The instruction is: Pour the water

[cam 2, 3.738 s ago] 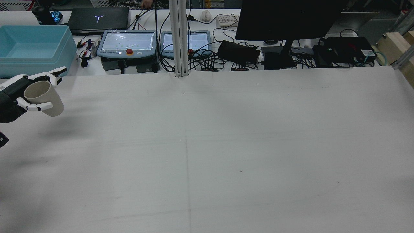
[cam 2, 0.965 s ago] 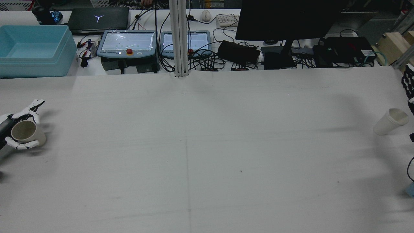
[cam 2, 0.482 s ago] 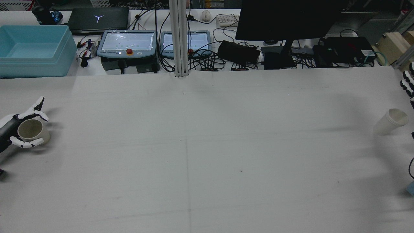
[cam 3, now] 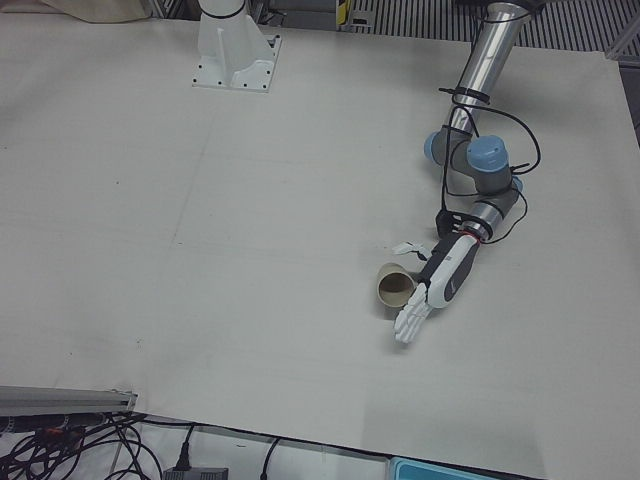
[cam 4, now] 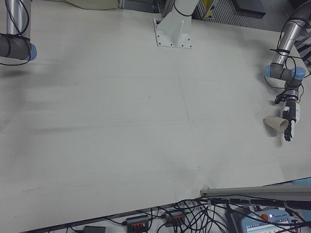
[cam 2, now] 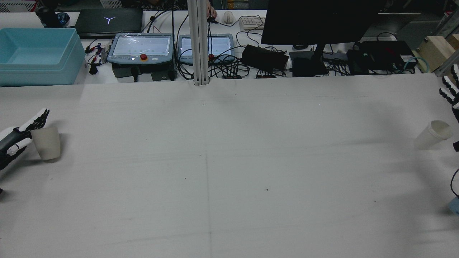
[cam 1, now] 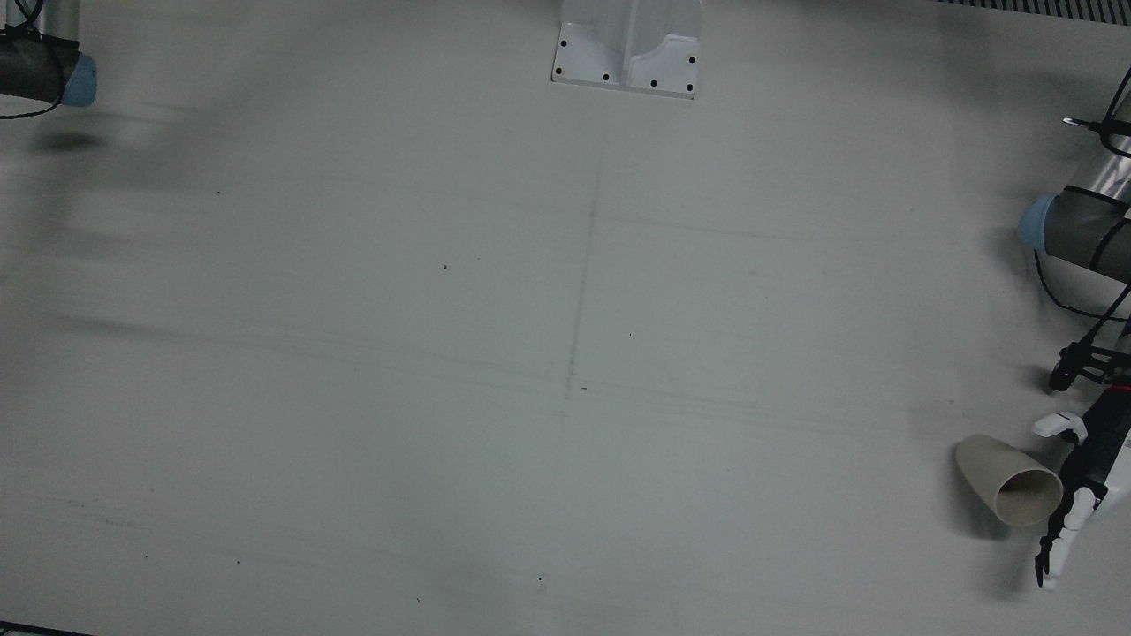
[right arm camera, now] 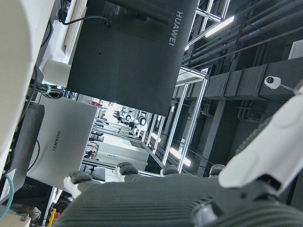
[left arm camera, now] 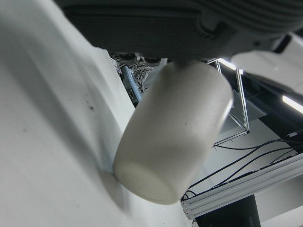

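Note:
A beige cup (cam 2: 46, 143) sits tilted on the table at its far left, seen also in the front view (cam 1: 1012, 490), left-front view (cam 3: 397, 288) and right-front view (cam 4: 274, 124). My left hand (cam 2: 14, 138) is beside it, fingers straight and apart, palm at the cup's side, not gripping; it also shows in the left-front view (cam 3: 432, 292). The cup fills the left hand view (left arm camera: 175, 132). A white cup (cam 2: 432, 134) stands at the far right. My right hand (cam 2: 451, 93) is open above and behind it, apart from it.
A blue bin (cam 2: 36, 53), two teach pendants (cam 2: 141, 48), a monitor (cam 2: 315, 21) and cables lie beyond the table's far edge. A metal post (cam 2: 199, 43) stands at the far middle. The right arm's elbow (cam 1: 44, 75) is at the table corner.
My left hand lowered the beige cup onto the table, then opened its fingers and let go. My right hand came down and is apart from the white cup, which has stayed put since it came into view.

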Tool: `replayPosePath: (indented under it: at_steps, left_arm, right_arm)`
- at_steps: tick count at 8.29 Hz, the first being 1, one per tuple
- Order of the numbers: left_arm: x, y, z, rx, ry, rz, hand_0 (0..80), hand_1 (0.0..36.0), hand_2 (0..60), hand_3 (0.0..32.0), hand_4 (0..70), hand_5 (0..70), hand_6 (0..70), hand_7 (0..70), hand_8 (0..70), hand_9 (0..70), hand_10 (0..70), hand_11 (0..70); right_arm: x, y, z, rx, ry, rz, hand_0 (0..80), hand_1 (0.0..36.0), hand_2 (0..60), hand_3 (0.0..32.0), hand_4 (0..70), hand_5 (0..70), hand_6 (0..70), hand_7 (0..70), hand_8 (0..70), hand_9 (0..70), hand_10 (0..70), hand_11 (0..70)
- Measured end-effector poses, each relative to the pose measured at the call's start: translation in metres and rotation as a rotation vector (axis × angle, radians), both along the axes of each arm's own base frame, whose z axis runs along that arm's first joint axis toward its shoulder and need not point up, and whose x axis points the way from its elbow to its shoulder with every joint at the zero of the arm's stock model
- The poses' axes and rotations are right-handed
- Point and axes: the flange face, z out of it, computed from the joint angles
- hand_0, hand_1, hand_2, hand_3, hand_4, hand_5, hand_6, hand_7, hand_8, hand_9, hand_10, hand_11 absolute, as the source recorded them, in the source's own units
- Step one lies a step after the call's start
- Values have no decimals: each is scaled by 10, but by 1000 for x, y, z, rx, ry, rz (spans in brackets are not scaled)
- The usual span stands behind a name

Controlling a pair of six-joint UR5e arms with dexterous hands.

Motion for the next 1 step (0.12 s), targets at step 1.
replayPosePath:
  at_steps: [1]
  left_arm:
    - [-4, 1, 4, -31, 23, 9, 5, 0, 31, 0, 53, 0, 0, 16, 0, 0, 0, 0]
  right_arm:
    - [-2, -5, -8, 14, -3, 0, 406, 0, 0, 320, 0, 0, 0, 0, 42, 0, 0, 0]
